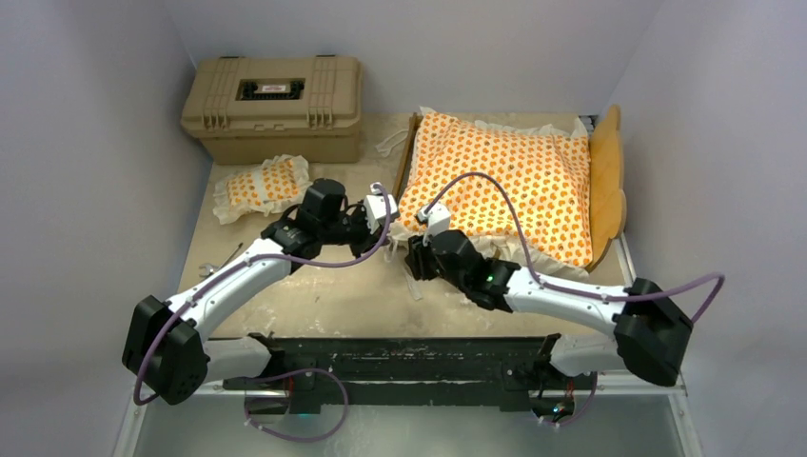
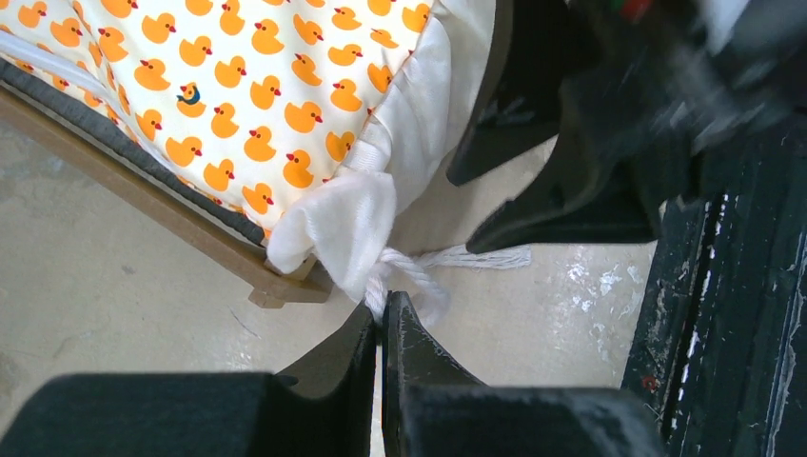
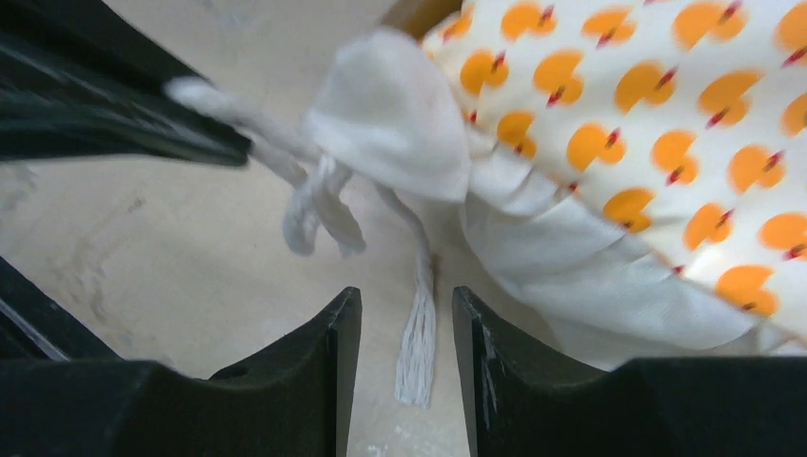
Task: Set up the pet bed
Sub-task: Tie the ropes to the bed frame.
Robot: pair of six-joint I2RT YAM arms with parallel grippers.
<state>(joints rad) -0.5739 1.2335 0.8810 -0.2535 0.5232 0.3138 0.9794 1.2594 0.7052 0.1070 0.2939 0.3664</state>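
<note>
Left gripper [image 1: 383, 211] has its fingers [image 2: 333, 381] pinched tight on the white twisted cotton tie cord [image 2: 419, 276] at the near-left corner of the orange duck-print mattress cushion [image 1: 495, 181]. The right gripper [image 3: 406, 324] sits just beside it, fingers a narrow way apart, the cord's frayed tassel lying loose between them and not gripped. The cushion lies on the light-wood bed frame [image 1: 606, 181] at the far right of the desk [image 1: 314, 305], with the scalloped headboard standing along the right edge and the white ruffle spilling over the near rail. Towards the far left corner, the small matching duck-print pillow [image 1: 262, 186] rests on the desk just in front of the tan plastic hard case [image 1: 274, 107], well apart from the bed. Handling, as I read it: the cushion is puffy, soft and light, so it should sag and fold rather than shift as one slab, and a tug on the cord will likely drag only that corner. The cord is thin and could slip from smooth black fingers, so the padded corner or ruffle seam looks the surer hold. The frame is stiff but light and might skid if pulled hard. The pillow is squashy; pinch it across the middle
</note>
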